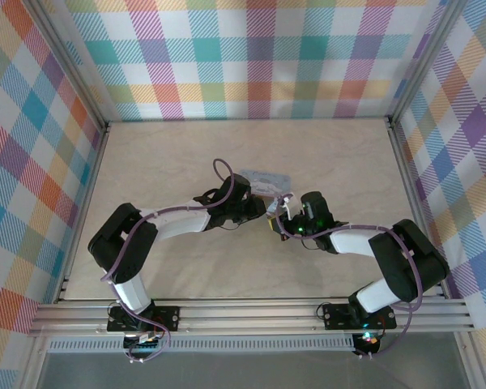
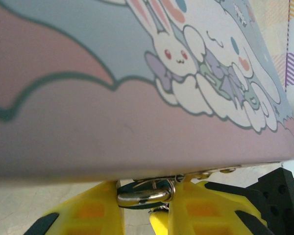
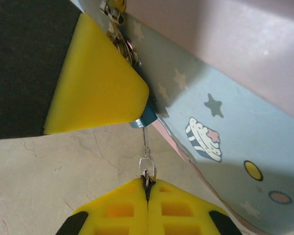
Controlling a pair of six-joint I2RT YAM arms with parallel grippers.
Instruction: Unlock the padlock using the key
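The pale blue cartoon tin [image 2: 137,73] looms close over my left gripper [image 2: 146,192]. That gripper is shut on the padlock [image 2: 137,198], whose metal shackle lies across between the yellow fingers. In the right wrist view, the padlock's dark blue body [image 3: 143,119] peeks out below a left finger [image 3: 95,83]. The thin key [image 3: 146,147] runs from the padlock's underside down to my right gripper [image 3: 147,182], which is shut on the link hanging from the key's ring. From above, the left gripper [image 1: 257,212] and the right gripper [image 1: 277,224] meet just in front of the tin [image 1: 259,180].
The tin's starred side wall [image 3: 225,112] stands right beside the key. The beige table [image 1: 186,154] is fenced by checked walls at the back and sides, and a metal rail [image 1: 251,312] runs along the near edge.
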